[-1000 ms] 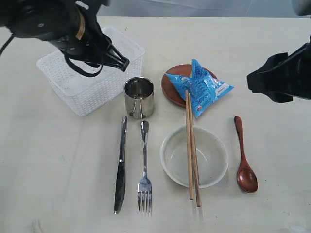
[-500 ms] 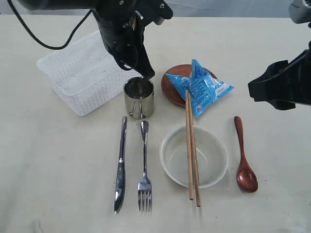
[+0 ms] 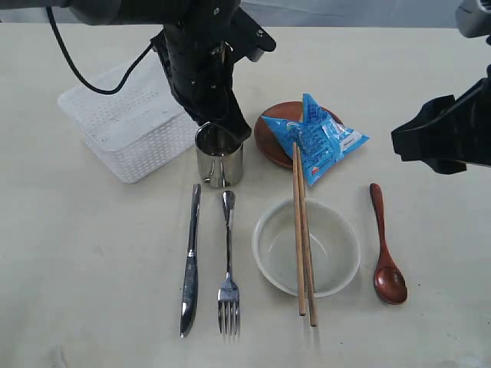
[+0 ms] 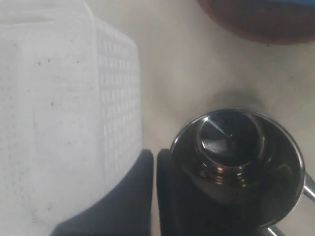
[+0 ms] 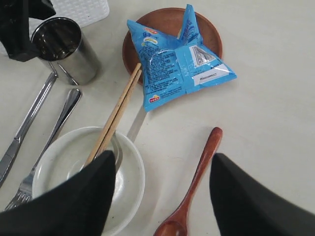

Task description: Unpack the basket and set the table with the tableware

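At the rim of the small steel cup (image 3: 219, 156), which stands just beside the white perforated plastic basket (image 3: 126, 130), the fingers of the left gripper (image 4: 155, 162) are clenched on nothing visible. A sideways nudge could topple the cup. Well apart from the cup, the right gripper (image 5: 163, 162) gapes empty.

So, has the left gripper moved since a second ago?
Yes. The left gripper has swung right, from over the basket to the rim of the steel cup, its jaws now shut.

The colours I see:
White perforated basket (image 3: 126, 142), steel cup (image 3: 220, 165), brown plate (image 3: 270, 142), blue packet (image 3: 318, 142), off-white bowl (image 3: 331, 253), reddish spoon (image 3: 387, 277), cream table (image 3: 92, 261).
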### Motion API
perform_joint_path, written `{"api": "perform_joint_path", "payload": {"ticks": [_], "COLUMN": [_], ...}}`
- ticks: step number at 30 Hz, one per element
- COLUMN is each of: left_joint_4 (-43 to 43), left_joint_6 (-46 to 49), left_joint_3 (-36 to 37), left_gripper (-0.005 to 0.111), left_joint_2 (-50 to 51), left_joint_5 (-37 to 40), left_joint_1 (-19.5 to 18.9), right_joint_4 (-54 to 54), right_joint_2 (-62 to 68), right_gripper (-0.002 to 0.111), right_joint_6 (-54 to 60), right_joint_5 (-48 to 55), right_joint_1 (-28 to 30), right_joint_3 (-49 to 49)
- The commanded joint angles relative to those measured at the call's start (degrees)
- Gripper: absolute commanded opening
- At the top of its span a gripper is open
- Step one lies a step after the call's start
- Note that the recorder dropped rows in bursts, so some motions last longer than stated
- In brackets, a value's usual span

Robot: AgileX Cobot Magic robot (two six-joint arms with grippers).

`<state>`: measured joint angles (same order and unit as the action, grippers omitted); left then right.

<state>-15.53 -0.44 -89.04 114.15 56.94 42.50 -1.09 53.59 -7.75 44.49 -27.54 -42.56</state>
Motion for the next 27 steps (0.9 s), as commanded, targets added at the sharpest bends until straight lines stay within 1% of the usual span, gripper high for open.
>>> {"api": "perform_joint_path", "payload": {"ticks": [1,5,8,11,15,20,27], "left_joint_4": [-2.19,1.03,4.03,9.28,13.19,14.54,14.29], "left_joint_6": [-1.22,-1.52,-1.37,1.34,3.29,3.91,4.04], "left_joint_3": [-2.17,-4.87,-4.99,-4.99,-4.99,-4.69,-4.69], "left_gripper": [0.0,0.0,0.0,0.0,0.0,0.0,0.0], "left_joint_2": [-0.32,-0.46,-1.55,-2.24,-2.0,-0.84,2.26], "left_joint_5": [0.72,2.17,2.56,5.22,7.21,7.65,7.29], "left_joint_1": [-0.07,-0.07,-0.07,-0.07,-0.07,-0.07,-0.07], "right_joint_4": [-0.48,-0.48,-0.48,-0.48,-0.48,-0.48,-0.48], "right_joint_2": [0.13,0.13,0.13,0.13,0.13,0.13,0.13], "right_gripper": [0.055,0.055,0.055,0.055,0.055,0.055,0.055], "right_joint_6": [0.54,0.54,0.53,0.53,0.53,0.53,0.53], "right_joint_5": [-0.64,-0.64,-0.52,-0.52,-0.52,-0.76,-0.89], "right_joint_1": [-0.02,-0.02,-0.02,-0.02,-0.02,-0.02,-0.02], "right_joint_3": [-0.04,-0.04,-0.04,-0.04,-0.04,-0.04,-0.04]}}
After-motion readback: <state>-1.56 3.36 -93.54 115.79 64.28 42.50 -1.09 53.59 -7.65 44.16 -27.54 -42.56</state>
